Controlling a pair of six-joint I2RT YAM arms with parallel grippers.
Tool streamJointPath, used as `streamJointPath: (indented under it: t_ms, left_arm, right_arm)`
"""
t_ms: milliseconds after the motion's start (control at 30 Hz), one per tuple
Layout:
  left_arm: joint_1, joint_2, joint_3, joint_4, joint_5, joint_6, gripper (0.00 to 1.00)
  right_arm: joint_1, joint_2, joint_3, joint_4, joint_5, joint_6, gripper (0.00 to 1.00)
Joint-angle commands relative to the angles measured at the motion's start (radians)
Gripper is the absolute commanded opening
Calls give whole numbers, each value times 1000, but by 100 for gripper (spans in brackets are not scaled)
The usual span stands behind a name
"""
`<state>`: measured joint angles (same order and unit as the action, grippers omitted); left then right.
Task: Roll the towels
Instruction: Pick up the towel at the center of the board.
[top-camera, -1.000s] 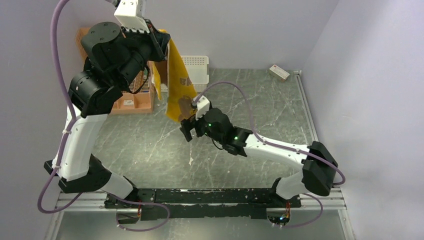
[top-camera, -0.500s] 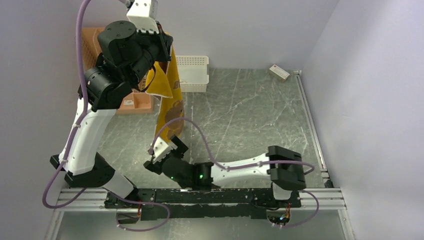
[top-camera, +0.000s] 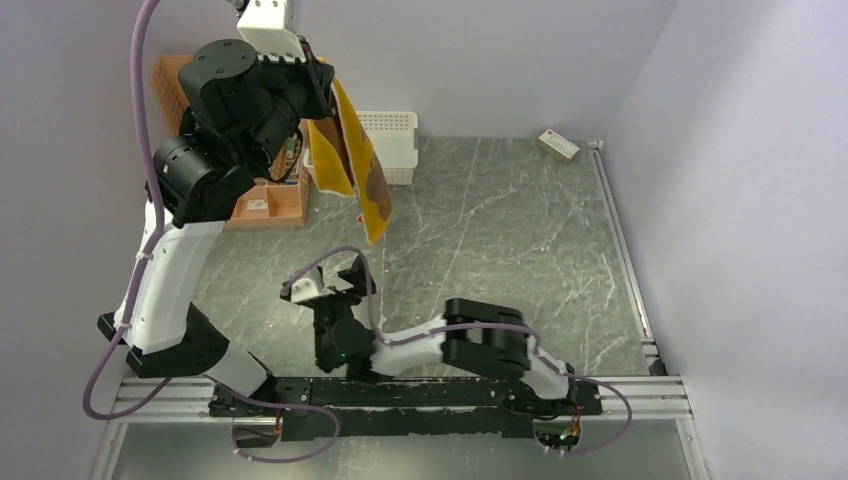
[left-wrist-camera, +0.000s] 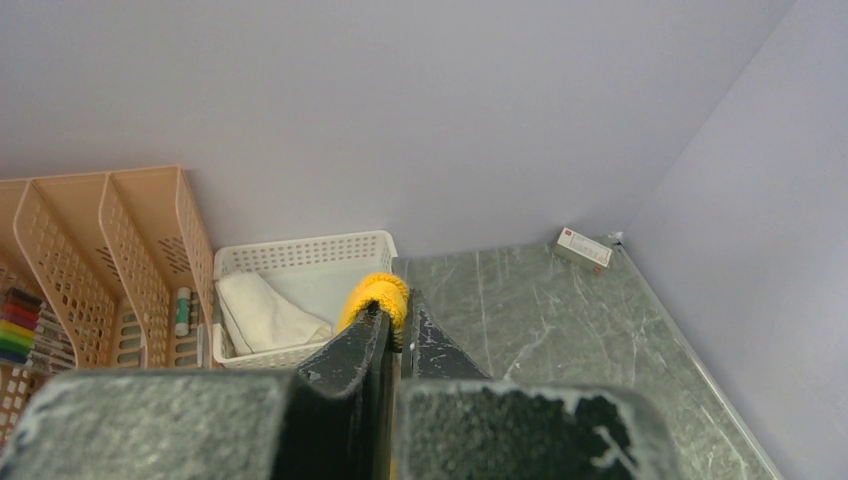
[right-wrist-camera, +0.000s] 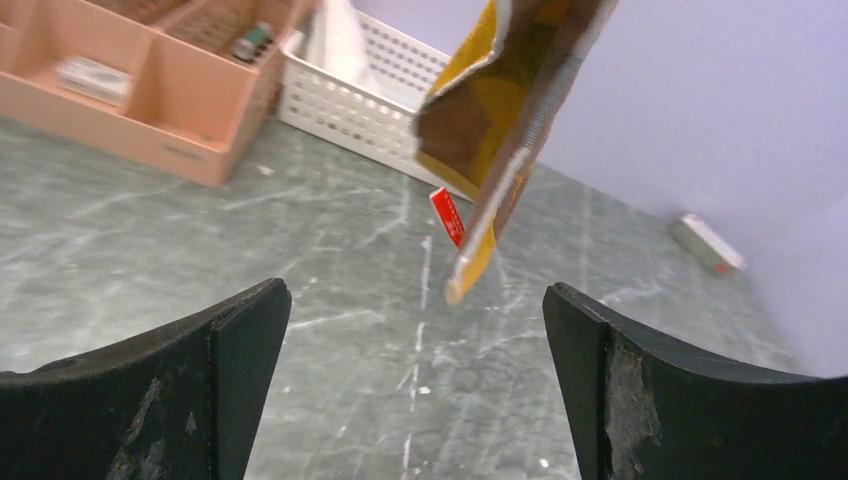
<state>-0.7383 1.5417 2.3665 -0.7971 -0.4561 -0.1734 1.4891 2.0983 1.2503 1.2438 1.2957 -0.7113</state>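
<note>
My left gripper (top-camera: 322, 82) is raised high at the back left and shut on the mustard-yellow towel (top-camera: 362, 165), which hangs free in the air with brown patches showing. In the left wrist view a yellow fold (left-wrist-camera: 378, 296) is pinched between the closed fingers. The white towel (left-wrist-camera: 262, 313) lies in the white lattice basket (left-wrist-camera: 300, 257). My right gripper (top-camera: 330, 283) is open and empty, low over the table near the front, below the hanging towel. In the right wrist view the towel's lower end (right-wrist-camera: 500, 110) dangles above and ahead of the open fingers (right-wrist-camera: 232, 345).
A peach desk organizer (top-camera: 268, 200) with pens stands at the back left beside the basket (top-camera: 392, 145). A small white box (top-camera: 558, 145) lies at the back right corner. The walls close in on three sides of the marble table (top-camera: 520, 230).
My left gripper stayed in place holding the yellow towel, while its lower end swung higher and further right. My right arm folded back further, its gripper still near the front, below the towel.
</note>
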Motion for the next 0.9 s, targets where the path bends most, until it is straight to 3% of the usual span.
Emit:
streamJointPath:
  t_ms: [0,367,533,667,733,800,833,867]
  left_arm:
    - [-7,-28,26,25,-22,28,7]
    - [-6,-71,-13,33,-9,35,7]
    - [-7,-66,-9,31,-16,44,7]
    - [-7,-60,3,29,-30,57,7]
    - [-7,-58,2,29,-40,66,7]
    - [-7,-58,-2,30,-46,72,7]
    - [-7,-58,-4,30,-48,74,7]
    - [-7,-59,-7,30,-53,76,7]
  right_arm:
    - [-56,166,173,577,174,-505,100]
    - [-100,121,85,577,188,-457,100]
    - [2,109,54,577,115,-519,100]
    - [94,39,-44,526,84,-410,100]
    - [136,-76,-124,298,38,-171,100]
    - [152,-266,-131,-326,-135,386,97]
    - [124,-333,-93,-672,-312,637,92]
    - [94,-377,-102,-735,-470,710,89]
